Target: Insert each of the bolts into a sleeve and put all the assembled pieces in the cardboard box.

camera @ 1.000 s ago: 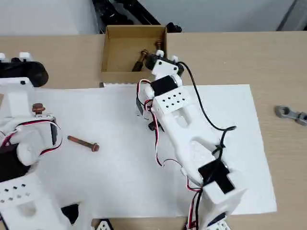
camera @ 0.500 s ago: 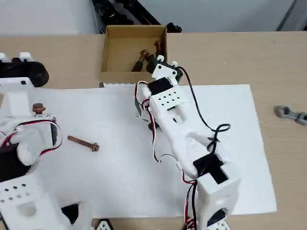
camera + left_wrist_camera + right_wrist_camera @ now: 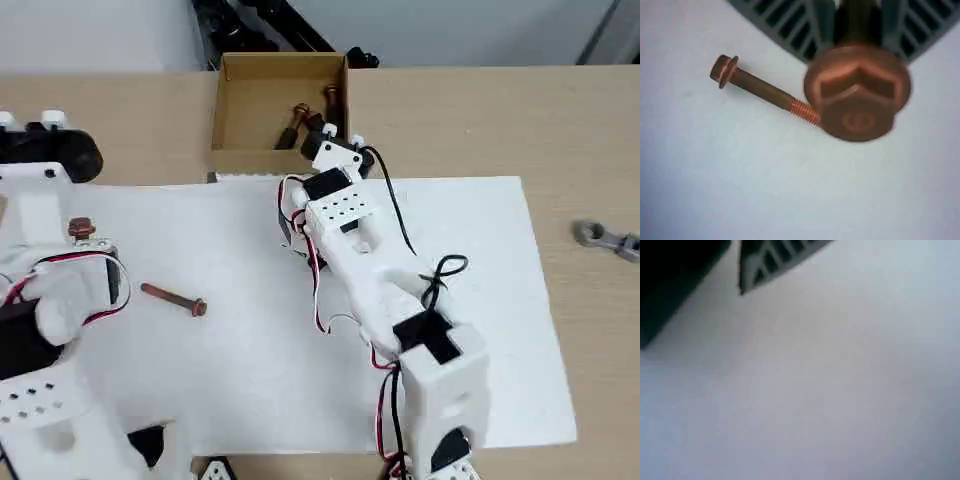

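Your wooden surface carries a big white paper sheet, just beside the brown cardboard box. Your right claw hangs over the paper near the box. You cannot tell if it is wide or narrow. Your left claw, far from the box, holds a copper-brown bolt. A long brown bolt lies loose on the paper, well apart from the box. Two brown bolt pieces lie inside the box.

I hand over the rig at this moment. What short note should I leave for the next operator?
Left gripper: shut on a bolt, above the paper.
Right gripper: state unclear; its arm stretches across the paper up to the box.
Done: two pieces lie in the box.
Left: the held bolt and the loose bolt on the paper are not yet boxed.
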### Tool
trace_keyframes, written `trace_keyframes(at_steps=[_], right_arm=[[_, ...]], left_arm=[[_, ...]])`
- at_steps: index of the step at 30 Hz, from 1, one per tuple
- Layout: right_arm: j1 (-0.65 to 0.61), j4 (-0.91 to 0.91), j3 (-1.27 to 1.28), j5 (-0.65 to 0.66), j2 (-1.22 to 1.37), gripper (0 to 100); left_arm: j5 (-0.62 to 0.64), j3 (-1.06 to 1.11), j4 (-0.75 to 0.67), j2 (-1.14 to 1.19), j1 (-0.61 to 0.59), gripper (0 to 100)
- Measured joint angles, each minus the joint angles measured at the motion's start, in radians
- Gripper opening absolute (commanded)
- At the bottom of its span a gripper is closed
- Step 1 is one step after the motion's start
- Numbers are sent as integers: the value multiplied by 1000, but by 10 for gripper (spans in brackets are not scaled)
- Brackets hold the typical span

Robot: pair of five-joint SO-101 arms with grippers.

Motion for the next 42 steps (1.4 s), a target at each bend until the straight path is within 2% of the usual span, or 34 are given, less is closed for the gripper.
trace_keyframes(at_steps=[12,17,24,33,42], right_arm=[[2,-20,-14,-37,34,162],[6,-18,-12,-40,40,0],[9,-18,-12,-40,49,1],[2,-15,-12,21,28,1],[-40,51,-11,68,-259,1]], left_arm=[[-3,0,0,0,0,6],[-3,0,0,0,0,6],[-3,0,0,0,0,6],[-3,0,0,0,0,6],[-3,0,0,0,0,6]])
